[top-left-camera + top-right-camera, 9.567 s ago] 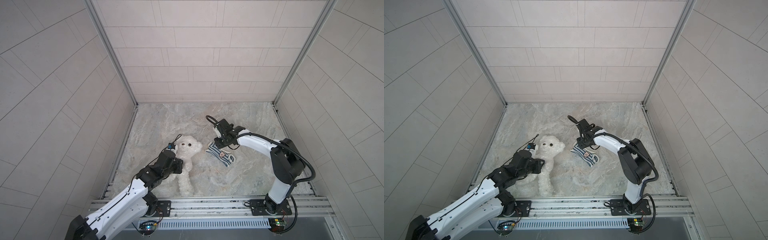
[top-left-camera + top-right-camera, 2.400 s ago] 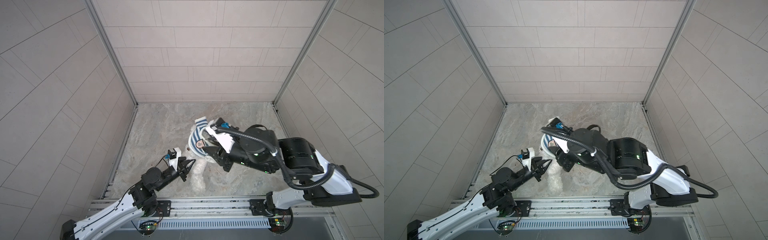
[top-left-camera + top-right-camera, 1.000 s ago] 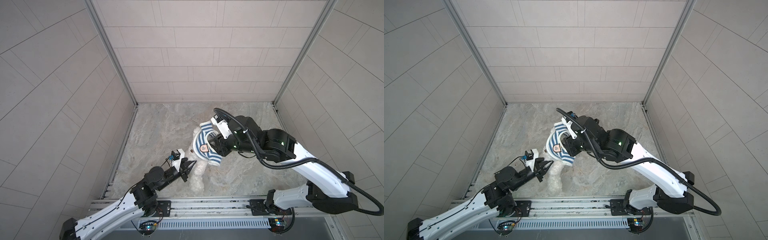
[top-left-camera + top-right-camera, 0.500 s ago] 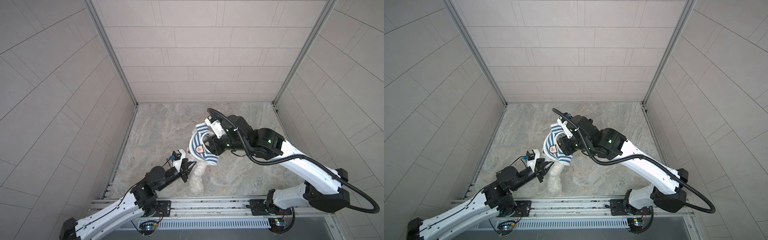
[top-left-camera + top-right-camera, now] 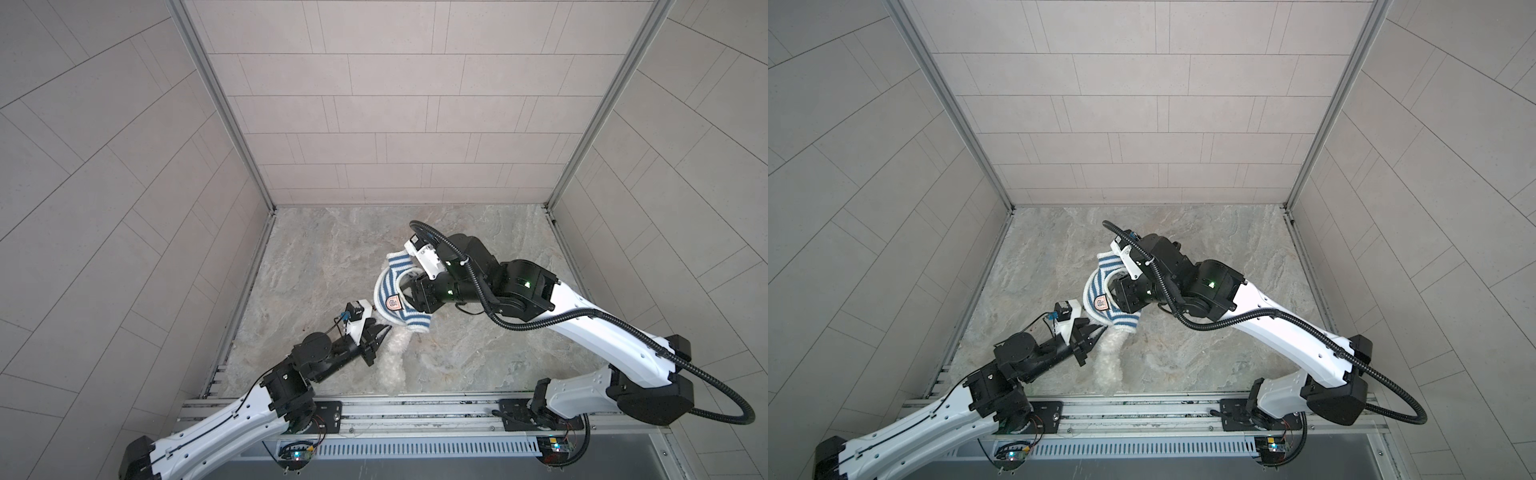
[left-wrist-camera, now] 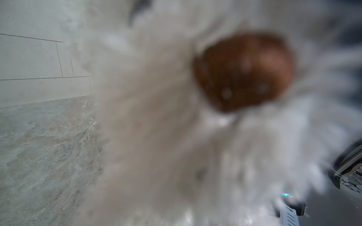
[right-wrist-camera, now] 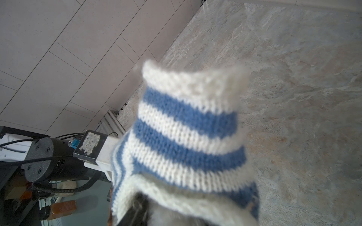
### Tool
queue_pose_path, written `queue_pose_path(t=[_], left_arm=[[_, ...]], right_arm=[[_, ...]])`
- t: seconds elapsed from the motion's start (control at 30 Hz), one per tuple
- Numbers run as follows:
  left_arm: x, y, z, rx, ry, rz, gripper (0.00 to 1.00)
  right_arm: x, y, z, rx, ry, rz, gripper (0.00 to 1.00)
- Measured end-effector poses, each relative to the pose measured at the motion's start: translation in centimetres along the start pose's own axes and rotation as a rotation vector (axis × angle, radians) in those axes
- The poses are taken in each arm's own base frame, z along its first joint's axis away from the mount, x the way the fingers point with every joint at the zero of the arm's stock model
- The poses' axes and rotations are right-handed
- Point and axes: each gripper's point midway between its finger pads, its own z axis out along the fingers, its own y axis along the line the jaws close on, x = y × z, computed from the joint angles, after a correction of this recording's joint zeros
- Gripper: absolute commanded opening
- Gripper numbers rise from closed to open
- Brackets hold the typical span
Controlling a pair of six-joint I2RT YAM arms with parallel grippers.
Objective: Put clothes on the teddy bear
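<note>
Two end effectors: left end effector looks clenched on the teddy bear; right end effector is buried in the striped knit sweater, so I cannot tell its grip.
Bear: upright between the arms, on or over the surface.
Done: sweater brought to the head, I judge.
Remaining: head, chest, sleeves, hem.
Hidden: bear's head and arms; the left wrist view shows only blurred fur and nose.

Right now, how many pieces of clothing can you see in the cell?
1: the striped shirt, held at the teddy bear's head. Another small piece could lie hidden under the right arm.
</note>
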Motion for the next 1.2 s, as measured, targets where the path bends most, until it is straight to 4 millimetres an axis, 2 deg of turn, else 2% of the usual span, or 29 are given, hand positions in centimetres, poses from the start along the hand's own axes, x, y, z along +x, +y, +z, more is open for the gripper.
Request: queue_pose_path(t=[0.1,0.2,0.33,0.5,0.6,0.63,0.73,0.9,1.07,1.2], left_arm=[[0.3,0.1,0.0,-0.002,0.008,0.0,0.0],[0.4,0.1,0.0,-0.005,0.012,0.0,0.0],[0.4,0.2,-0.1,-0.012,0.013,0.0,0.0],[0.3,0.4,-0.2,-0.022,0.008,-0.001,0.0],[0.3,0.6,-0.2,-0.032,0.006,-0.003,0.0],[0.3,0.7,-0.2,-0.038,0.006,-0.005,0.08],[0.5,1.1,-0.2,-0.058,0.011,-0.019,0.42],[0.6,1.2,-0.5,-0.067,0.02,-0.066,0.76],[-0.9,0.6,-1.5,-0.054,0.002,-0.146,0.91],[-2.8,0.0,-2.5,-0.048,0.008,-0.196,0.93]], right_arm=[[0.3,-0.2,0.2,0.004,0.007,0.001,0.45],[0.4,-0.2,0.2,0.007,0.012,-0.007,0.3],[0.6,-0.4,0.3,0.015,0.018,-0.008,0.21],[0.7,-0.5,0.4,0.013,0.024,-0.014,0.03],[0.8,-0.4,0.4,0.006,0.027,-0.019,0.0],[0.8,-0.4,0.4,0.005,0.029,-0.027,0.0],[0.8,-0.4,0.3,0.006,0.029,-0.057,0.0],[0.4,-1.3,-1.7,0.015,-0.007,-0.134,0.0],[-0.5,-4.4,-4.9,0.064,-0.086,-0.187,0.0],[-0.8,-5.7,-5.9,0.101,-0.11,-0.269,0.0]])
